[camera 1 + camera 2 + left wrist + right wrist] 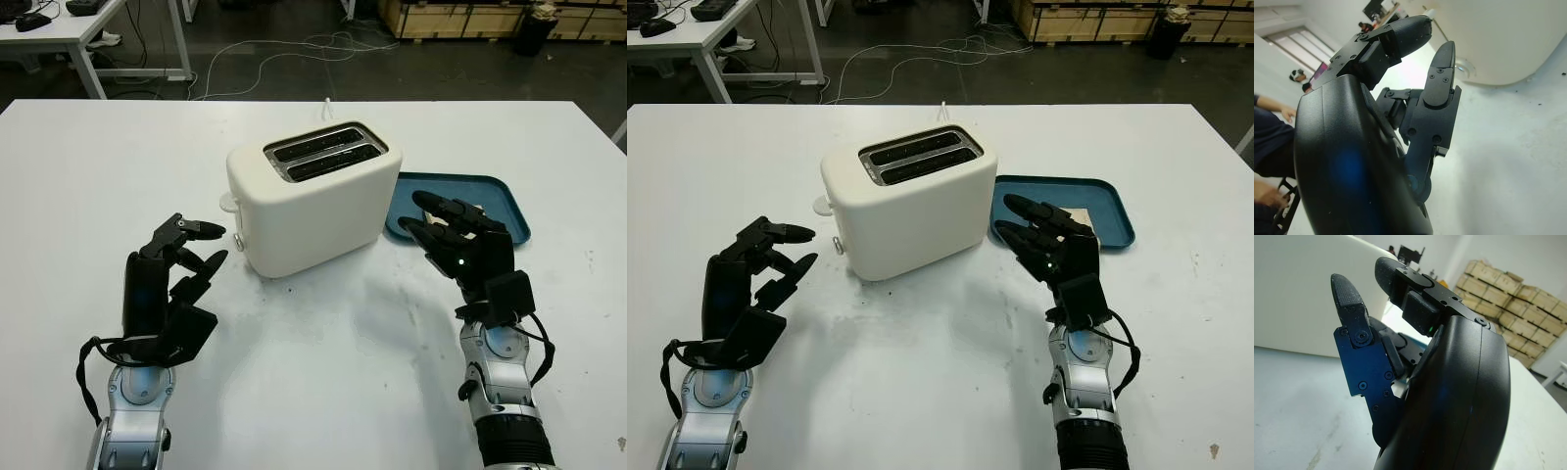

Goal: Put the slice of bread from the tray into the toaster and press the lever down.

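Cream toaster (312, 196) sits mid-table, bread (1080, 217) on the blue tray (495, 196) mostly hidden behind the right hand (458, 242), which hovers empty; left hand (174, 274) empty beside the toaster's lever (237, 240).

A cream toaster (312, 199) with 2 empty slots stands mid-table, its lever (238, 241) on the left end. The bread slice (1079, 217) lies on the teal tray (1112, 213) just beside it.
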